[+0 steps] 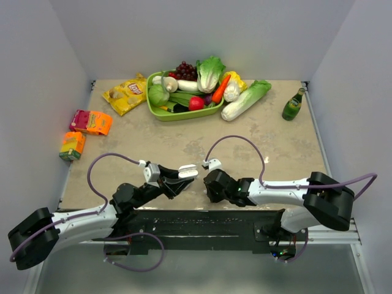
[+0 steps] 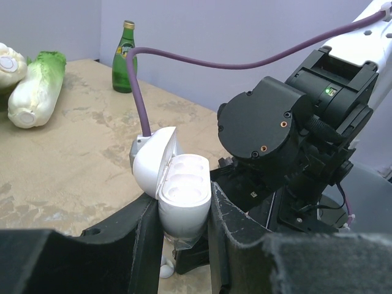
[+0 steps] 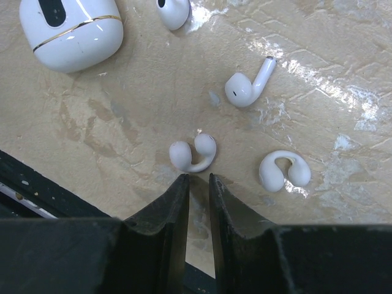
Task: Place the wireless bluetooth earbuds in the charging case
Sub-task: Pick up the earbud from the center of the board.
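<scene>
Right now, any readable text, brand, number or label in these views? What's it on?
Nothing reads cleanly.
Yellow crinkled snack bag: red round logo, lettering too blurred.
Green glass bottle: yellow label, too small.
Pink-and-orange carton: print blurred.
Orange-and-green carton: print blurred.
Long black bar at the bottom of the top view: faint white print, too small.
White open charging case: no marking visible.

Black-and-white arms (image 1: 278, 184) — purple cables (image 1: 239, 138)
</scene>
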Controlling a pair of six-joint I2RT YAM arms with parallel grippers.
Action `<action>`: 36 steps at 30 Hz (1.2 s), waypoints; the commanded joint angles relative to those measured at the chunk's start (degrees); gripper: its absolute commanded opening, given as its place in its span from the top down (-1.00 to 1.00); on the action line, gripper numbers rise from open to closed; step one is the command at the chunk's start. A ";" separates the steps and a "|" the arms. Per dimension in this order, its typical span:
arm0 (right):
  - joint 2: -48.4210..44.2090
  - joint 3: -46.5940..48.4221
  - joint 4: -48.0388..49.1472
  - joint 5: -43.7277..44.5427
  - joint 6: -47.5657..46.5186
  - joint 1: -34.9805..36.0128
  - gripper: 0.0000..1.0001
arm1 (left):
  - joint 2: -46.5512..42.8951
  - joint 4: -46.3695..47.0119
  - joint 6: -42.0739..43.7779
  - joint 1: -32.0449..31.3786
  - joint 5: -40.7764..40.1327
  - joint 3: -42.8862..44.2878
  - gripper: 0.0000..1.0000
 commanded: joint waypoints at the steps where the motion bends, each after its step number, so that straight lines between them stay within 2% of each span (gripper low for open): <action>1: 0.47 1.99 0.27 2.48 0.39 0.13 0.54 | 0.13 2.99 -0.40 -0.50 -0.79 -5.97 1.00; 18: 3.99 3.31 -1.31 8.37 0.75 -0.04 0.53 | -1.10 2.11 -0.48 -0.50 -1.23 -6.76 1.00; 28: 4.69 3.66 -0.44 8.28 -0.04 -2.85 0.51 | -0.92 2.55 -0.57 -0.50 -1.32 -7.12 1.00; 36: 3.38 2.34 0.35 7.59 0.31 -5.75 0.37 | -1.27 2.29 -0.48 -0.50 -1.67 -7.38 1.00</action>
